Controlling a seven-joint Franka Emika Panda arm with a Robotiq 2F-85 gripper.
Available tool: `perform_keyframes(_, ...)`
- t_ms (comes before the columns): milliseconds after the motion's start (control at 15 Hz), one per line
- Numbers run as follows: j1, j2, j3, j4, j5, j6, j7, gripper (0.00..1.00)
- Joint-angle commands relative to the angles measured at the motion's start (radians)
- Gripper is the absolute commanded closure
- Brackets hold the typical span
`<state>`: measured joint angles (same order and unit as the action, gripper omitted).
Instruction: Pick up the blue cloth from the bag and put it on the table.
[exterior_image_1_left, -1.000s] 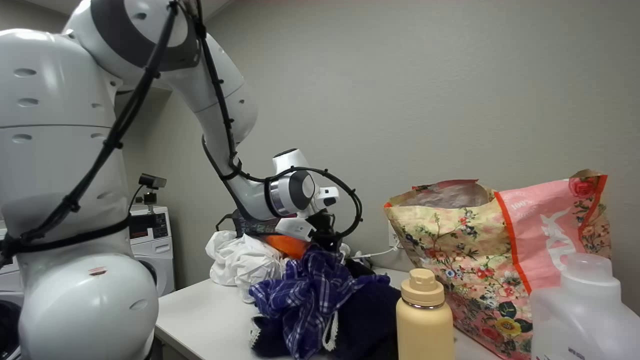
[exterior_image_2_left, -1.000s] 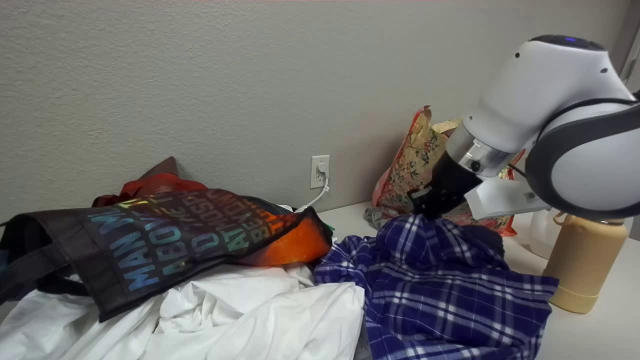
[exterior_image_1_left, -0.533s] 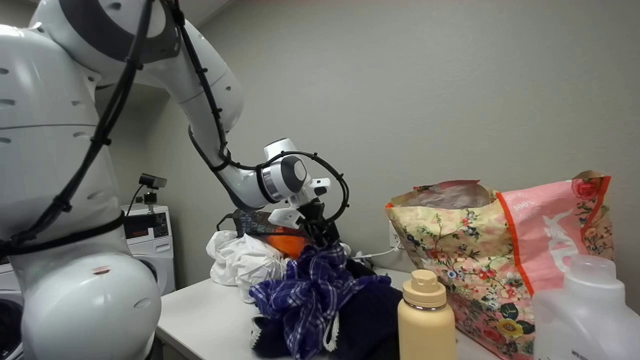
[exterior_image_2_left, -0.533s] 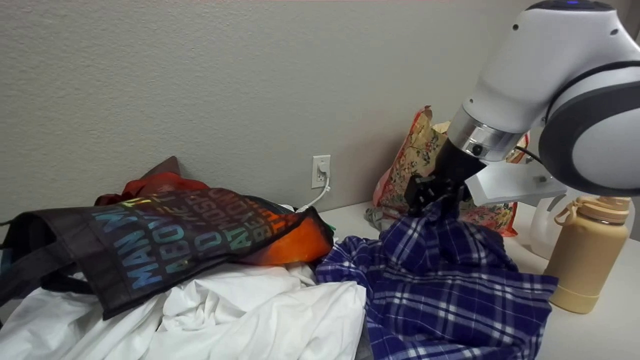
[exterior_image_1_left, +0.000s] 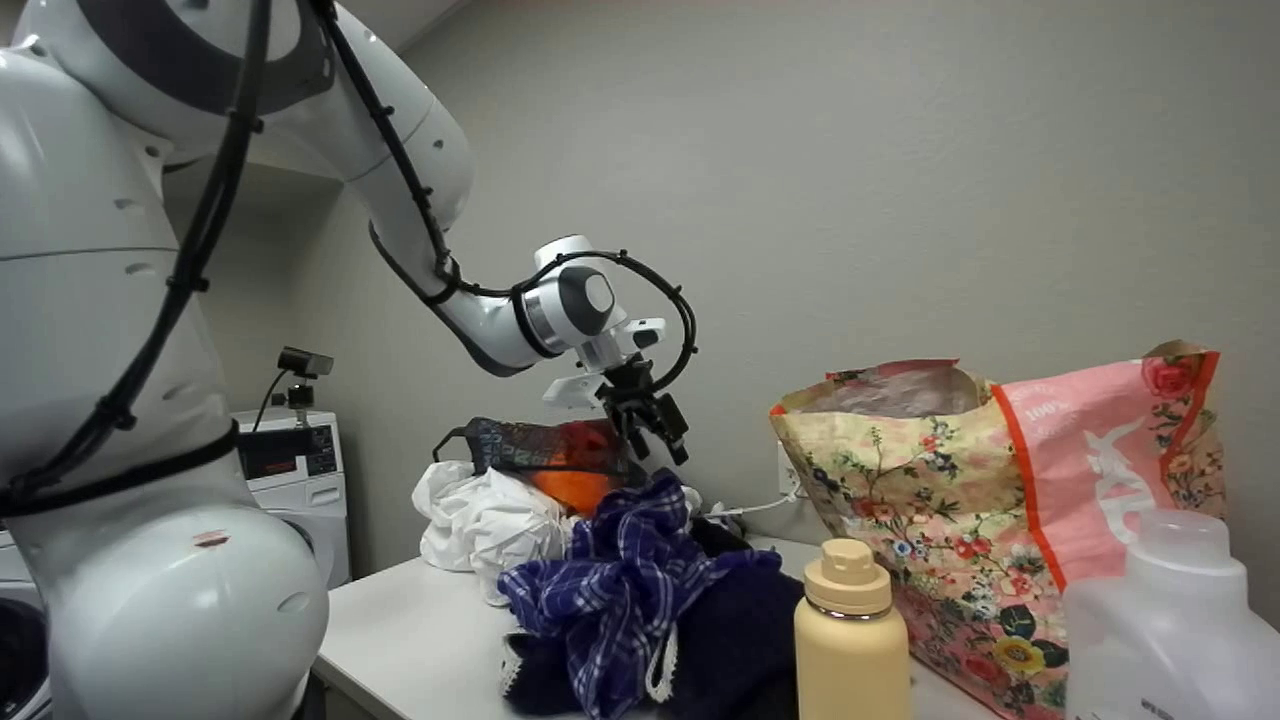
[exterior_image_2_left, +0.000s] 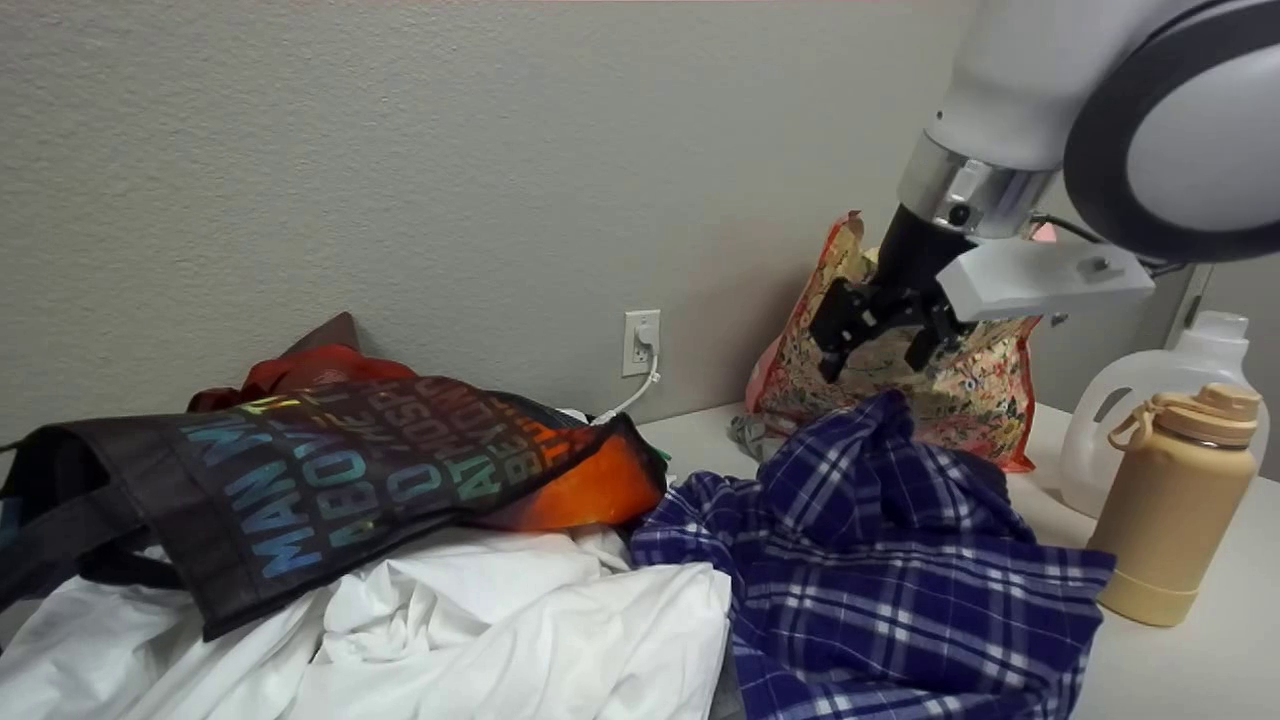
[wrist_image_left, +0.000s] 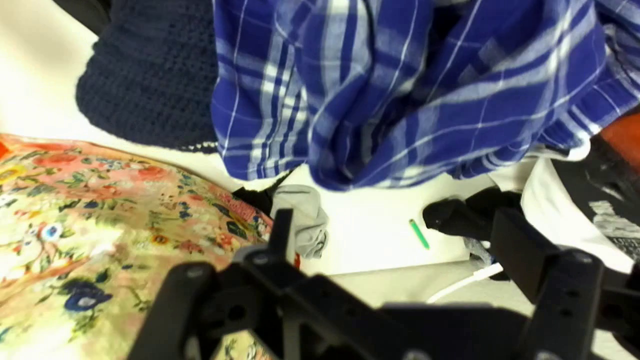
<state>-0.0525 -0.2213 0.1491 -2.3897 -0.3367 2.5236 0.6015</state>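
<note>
I have my gripper up above the table, its fingers spread well apart, and in both exterior views a gap shows between their tips and the fabric below. The blue cloth lies on the table, outside the bag, rumpled into a heap with a raised peak near my fingertips. Part of it rests on a navy garment with white trim (how far that garment runs underneath, I cannot tell). The bag, floral and boxy, stands upright near the wall with its top open.

On the cloth's far side from it, in an exterior view, I see a black printed bag lying on crumpled white fabric, with red fabric showing behind. A tan bottle stands upright just beside the heap, cap on, and a translucent jug stands near it. A white cable hangs from a wall outlet.

My wrist view looks down on the plaid folds and adds smaller items: a grey cloth just beside the floral bag, a slim green object lying on the table, and some black fabric near the cable.
</note>
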Motion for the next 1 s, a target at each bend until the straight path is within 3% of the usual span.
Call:
perform_keyframes(0,0.015,-0.048,-0.034,0.088,0.088,-0.110,-0.127,0.00)
perform_keyframes(200,0.004,-0.047,-0.050,0.180,0.130,-0.190,-0.188,0.00)
perform_keyframes(533,-0.018,-0.019,-0.064,0.305,0.106,-0.240,-0.163,0.00)
perform_keyframes(933,-0.012,-0.014,-0.061,0.319,0.094,-0.204,-0.141,0.00)
